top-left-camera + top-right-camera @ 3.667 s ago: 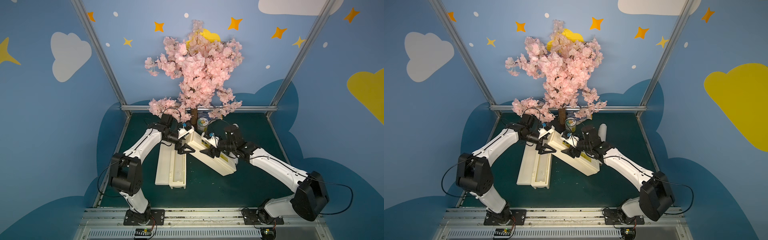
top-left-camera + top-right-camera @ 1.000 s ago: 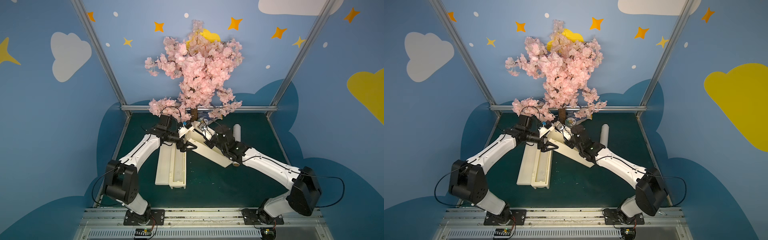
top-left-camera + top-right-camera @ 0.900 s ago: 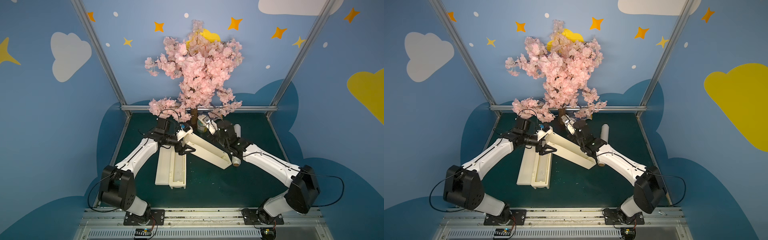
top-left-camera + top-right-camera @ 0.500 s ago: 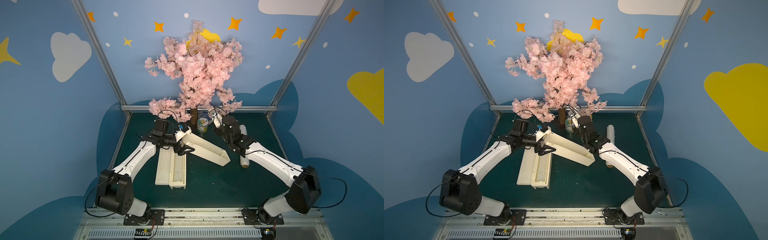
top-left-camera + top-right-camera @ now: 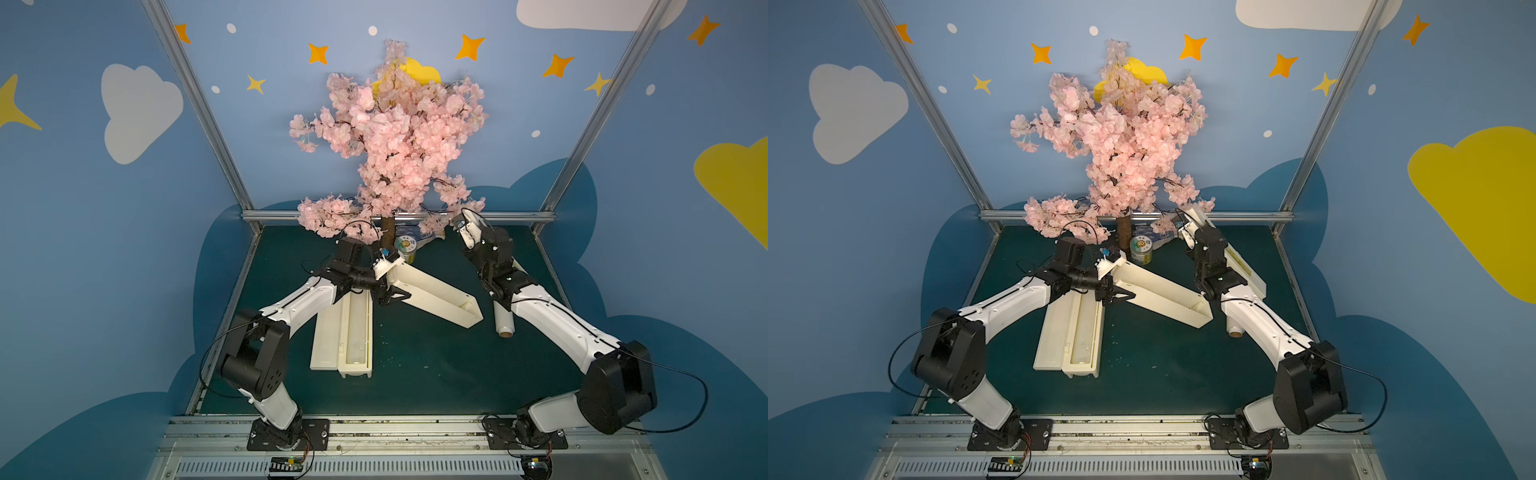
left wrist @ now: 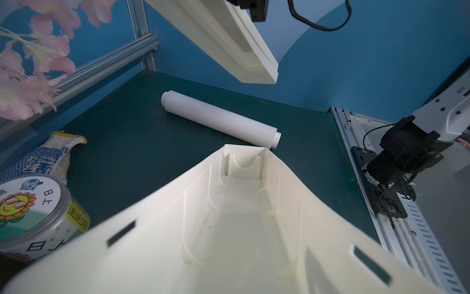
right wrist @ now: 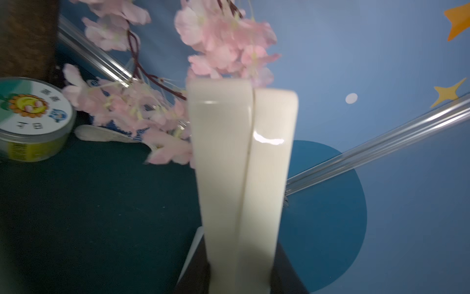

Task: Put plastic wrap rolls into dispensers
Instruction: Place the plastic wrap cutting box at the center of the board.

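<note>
One dispenser has come apart. My left gripper (image 5: pixel 388 286) is shut on the far-left end of its cream trough (image 5: pixel 436 295), which runs slantwise toward the right; the trough (image 6: pixel 241 229) is empty inside. My right gripper (image 7: pixel 239 275) is shut on that dispenser's lid (image 5: pixel 1241 266), holding it in the air at the back right, clear of the trough. A white plastic wrap roll (image 5: pixel 504 320) lies on the mat just past the trough's right end. The other dispenser (image 5: pixel 328 332) lies open at the front left with a roll (image 5: pixel 355 332) in its trough.
A pink blossom tree (image 5: pixel 390 137) stands at the back centre, its low branches close to both grippers. A green-and-white can (image 5: pixel 405 245) and a dotted work glove (image 6: pixel 43 157) sit by the trunk. Metal frame posts and blue walls close in the mat.
My right gripper has pulled the lid off the trough and carried it up and to the back right. My left gripper still holds the trough's end.
</note>
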You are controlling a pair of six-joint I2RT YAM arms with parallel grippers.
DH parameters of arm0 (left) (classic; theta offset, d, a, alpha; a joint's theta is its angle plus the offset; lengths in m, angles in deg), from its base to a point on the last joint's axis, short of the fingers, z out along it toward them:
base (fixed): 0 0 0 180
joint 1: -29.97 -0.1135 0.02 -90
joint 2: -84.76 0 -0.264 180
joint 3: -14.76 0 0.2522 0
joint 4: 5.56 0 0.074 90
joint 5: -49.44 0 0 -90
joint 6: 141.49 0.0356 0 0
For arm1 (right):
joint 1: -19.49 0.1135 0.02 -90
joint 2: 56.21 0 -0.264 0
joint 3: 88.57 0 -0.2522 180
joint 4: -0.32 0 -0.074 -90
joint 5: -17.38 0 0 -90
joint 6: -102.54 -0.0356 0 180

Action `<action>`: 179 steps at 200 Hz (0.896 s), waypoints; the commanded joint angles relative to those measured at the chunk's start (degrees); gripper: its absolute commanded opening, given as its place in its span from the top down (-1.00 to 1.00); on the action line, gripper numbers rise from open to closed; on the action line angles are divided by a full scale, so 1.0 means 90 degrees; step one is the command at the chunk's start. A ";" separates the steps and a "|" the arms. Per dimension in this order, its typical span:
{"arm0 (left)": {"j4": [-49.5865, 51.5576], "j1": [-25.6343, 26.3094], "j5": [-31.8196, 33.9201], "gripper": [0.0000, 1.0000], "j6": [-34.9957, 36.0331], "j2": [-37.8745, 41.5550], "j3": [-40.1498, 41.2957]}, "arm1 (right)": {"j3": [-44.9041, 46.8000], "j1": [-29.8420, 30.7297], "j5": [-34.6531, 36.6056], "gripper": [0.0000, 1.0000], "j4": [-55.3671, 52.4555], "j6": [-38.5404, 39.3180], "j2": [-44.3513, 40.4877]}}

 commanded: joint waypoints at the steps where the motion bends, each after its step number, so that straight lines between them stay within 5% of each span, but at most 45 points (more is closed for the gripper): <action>1: -0.0343 0.0331 0.0882 -0.31 -0.0308 -0.0325 0.0097 | 0.0300 -0.0538 -0.0049 0.98 0.0532 0.0122 0.0281; 44: -0.0591 0.0916 0.1636 -0.39 -0.0544 -0.0965 -0.0116 | 0.0614 -0.1131 -0.0938 0.97 0.0581 -0.0368 0.0724; 109: -0.0234 0.0894 0.2403 -0.58 -0.0440 -0.1568 -0.0436 | 0.0913 -0.1087 -0.1668 0.97 0.0464 -0.0637 0.0604; 158: 0.0273 0.0837 0.2888 -0.99 -0.0280 -0.1397 -0.0428 | 0.1118 -0.1098 -0.1889 0.97 0.0372 -0.0920 0.0507; 179: 0.0459 0.0791 0.2994 -1.00 -0.0197 -0.1288 -0.0448 | 0.1105 -0.1062 -0.1800 0.96 0.0269 -0.0936 0.0457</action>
